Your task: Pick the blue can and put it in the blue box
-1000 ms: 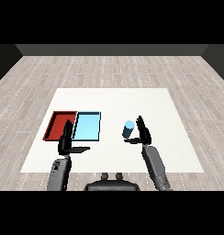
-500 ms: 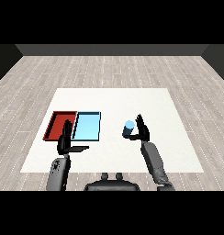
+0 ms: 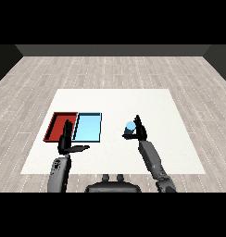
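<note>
White table [image 3: 115, 99]: red tray [image 3: 56, 127] beside light blue tray [image 3: 88, 127]. Right hand [image 3: 139, 131] open beside blue can [image 3: 129, 128]; left hand [image 3: 65, 143] fingers straight, spread.

Bare test room: white table [image 3: 115, 99], grey plank floor [image 3: 110, 69].

1. Light is even and bright across the white tabletop [image 3: 115, 99], with no visible glare.
2. Shadows are faint; no strong cast shadow shows under the hands.
3. The wood floor [image 3: 110, 69] is evenly lit, while the far wall beyond it is dark.
4. Straight edges show no bending at the margins.
</note>
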Robot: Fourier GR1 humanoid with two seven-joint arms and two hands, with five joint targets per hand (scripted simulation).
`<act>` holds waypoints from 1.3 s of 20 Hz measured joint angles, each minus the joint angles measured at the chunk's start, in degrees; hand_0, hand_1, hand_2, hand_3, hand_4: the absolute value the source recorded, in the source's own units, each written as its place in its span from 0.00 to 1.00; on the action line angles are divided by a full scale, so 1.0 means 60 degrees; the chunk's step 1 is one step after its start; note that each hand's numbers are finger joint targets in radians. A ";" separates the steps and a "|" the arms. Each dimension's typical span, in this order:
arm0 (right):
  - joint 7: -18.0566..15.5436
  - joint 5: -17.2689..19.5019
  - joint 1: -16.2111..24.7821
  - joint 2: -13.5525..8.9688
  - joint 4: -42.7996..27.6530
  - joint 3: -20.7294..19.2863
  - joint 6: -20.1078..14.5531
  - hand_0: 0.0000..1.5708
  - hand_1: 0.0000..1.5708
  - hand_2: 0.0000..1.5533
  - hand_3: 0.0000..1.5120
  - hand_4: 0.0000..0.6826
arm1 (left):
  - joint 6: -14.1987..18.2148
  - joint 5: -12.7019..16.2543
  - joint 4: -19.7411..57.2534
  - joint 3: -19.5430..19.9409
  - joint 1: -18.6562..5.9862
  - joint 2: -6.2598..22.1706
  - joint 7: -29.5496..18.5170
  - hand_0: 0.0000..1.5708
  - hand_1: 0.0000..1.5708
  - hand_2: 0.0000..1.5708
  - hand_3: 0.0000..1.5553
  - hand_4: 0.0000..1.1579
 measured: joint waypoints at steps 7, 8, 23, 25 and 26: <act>-0.0288 -0.0172 -0.0498 -0.0023 0.0836 -0.0215 0.0220 0.00 0.00 0.00 0.00 0.00 | 0.0081 -0.0087 -0.0337 -0.0122 0.0227 -0.0048 0.0084 0.00 0.00 0.00 0.00 0.00; -0.0171 -0.0209 -0.0510 -0.0068 0.0765 -0.0262 0.0258 0.00 0.00 0.00 0.00 0.00 | 0.0111 -0.0100 -0.0272 -0.0096 0.0137 -0.0041 0.0083 0.00 0.00 0.00 0.00 0.00; -0.0551 -0.0862 -0.1248 -0.0031 0.1854 0.0044 -0.0232 0.56 0.56 0.70 0.63 0.00 | -0.0019 0.0089 -0.0176 -0.0049 0.0225 0.0003 -0.0031 0.00 0.00 0.00 0.00 0.00; -0.0622 -0.0794 -0.1297 -0.0034 0.2024 0.0082 -0.0545 0.88 0.88 0.90 0.92 0.61 | -0.0033 0.0109 -0.0132 -0.0051 0.0171 -0.0015 -0.0094 0.00 0.00 0.00 0.00 0.00; -0.0606 -0.0712 -0.1319 -0.0020 0.2132 0.0080 -0.0751 0.93 0.93 0.93 0.94 0.69 | -0.0038 0.0139 -0.0156 -0.0055 0.0153 -0.0029 -0.0061 0.00 0.00 0.00 0.00 0.00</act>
